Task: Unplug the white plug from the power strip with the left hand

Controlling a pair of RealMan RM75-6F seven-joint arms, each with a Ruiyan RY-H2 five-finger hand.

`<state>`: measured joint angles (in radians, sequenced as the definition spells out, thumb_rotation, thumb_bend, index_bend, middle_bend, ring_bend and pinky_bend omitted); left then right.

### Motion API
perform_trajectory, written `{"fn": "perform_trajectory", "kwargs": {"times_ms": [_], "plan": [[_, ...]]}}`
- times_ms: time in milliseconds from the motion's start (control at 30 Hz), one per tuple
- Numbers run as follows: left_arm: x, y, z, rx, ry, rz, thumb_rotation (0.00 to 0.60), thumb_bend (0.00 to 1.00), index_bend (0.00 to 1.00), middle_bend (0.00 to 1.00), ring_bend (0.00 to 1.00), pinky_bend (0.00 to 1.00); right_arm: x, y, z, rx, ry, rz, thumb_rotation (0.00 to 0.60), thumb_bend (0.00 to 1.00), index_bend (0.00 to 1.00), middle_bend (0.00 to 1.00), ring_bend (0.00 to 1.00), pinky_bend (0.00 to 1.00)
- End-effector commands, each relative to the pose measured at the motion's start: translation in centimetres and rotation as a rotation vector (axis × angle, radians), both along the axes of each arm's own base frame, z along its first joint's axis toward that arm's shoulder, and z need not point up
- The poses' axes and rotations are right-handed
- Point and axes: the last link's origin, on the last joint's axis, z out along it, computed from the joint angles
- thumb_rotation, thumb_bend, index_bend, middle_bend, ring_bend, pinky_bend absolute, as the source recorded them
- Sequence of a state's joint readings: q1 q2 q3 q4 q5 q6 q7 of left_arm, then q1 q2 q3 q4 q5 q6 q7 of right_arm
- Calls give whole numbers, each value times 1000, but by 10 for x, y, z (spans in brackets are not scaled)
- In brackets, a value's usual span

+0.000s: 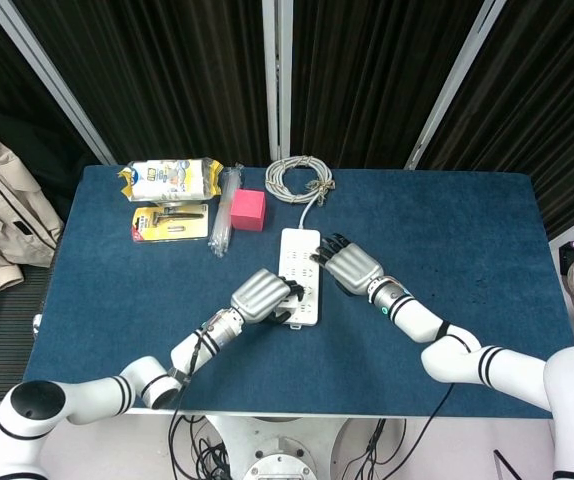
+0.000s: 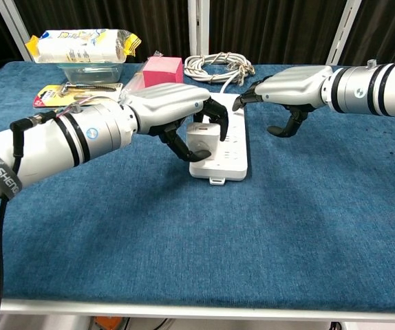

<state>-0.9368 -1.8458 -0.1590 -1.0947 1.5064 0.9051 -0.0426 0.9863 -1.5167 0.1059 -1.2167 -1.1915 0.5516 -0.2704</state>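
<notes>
Nearest the robot, on the blue cloth-covered table (image 2: 266, 234), the left hand (image 2: 173, 113) has its black fingers (image 2: 181, 146) curled around the white boxy plug (image 2: 202, 137), thumb underneath on the near side and the other fingers over the top and far side, so the plug is gripped. The plug sits in the near end of the long white plastic power strip (image 2: 228, 148), at about 6 o'clock on the strip; whether its prongs are still seated in the socket cannot be told. In the head view the left hand (image 1: 262, 296) covers most of the plug (image 1: 289, 317) at the strip's (image 1: 301, 262) lower left corner.

Just beyond, at 3 o'clock of the strip, the right hand (image 2: 290, 88) reaches in from the right with its fingertips (image 2: 241, 102) pressing down on the strip's right edge near the far end; its fingers are stretched forward and hold nothing, while the thumb hangs down clear of the cloth. The head view shows the same right hand (image 1: 347, 266) resting against the strip's right side.

Farther back, at 12 o'clock of the strip, lies the coiled white cable (image 1: 300, 178), its lead running to the strip's far end. At 11 o'clock stands a small pink box (image 1: 248, 210), beside a clear plastic-wrapped bundle (image 1: 225, 211). Far left are a yellow blister-card pack (image 1: 171, 222) and, behind it, a yellow-and-white snack packet (image 1: 170, 179).
</notes>
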Motion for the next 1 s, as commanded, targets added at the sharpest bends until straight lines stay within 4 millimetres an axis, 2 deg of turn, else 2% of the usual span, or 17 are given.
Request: {"fn": "perform_trajectory", "kwargs": {"times_ms": [33, 400, 1000], "plan": [[0, 0, -1, 4, -12, -16, 600, 450, 611, 678, 612, 828, -1, 1, -1, 0, 10, 7, 600, 449, 133, 146, 0, 0], [-10, 1, 0, 13, -109, -17, 600, 465, 659, 732, 646, 846, 0, 6, -3, 2, 60, 45, 600, 449, 133, 148, 0, 0], [-14, 0, 7, 59, -190, -51, 600, 460, 669, 736, 650, 857, 6, 14, -1, -27, 96, 83, 600, 449, 134, 150, 0, 0]]}}
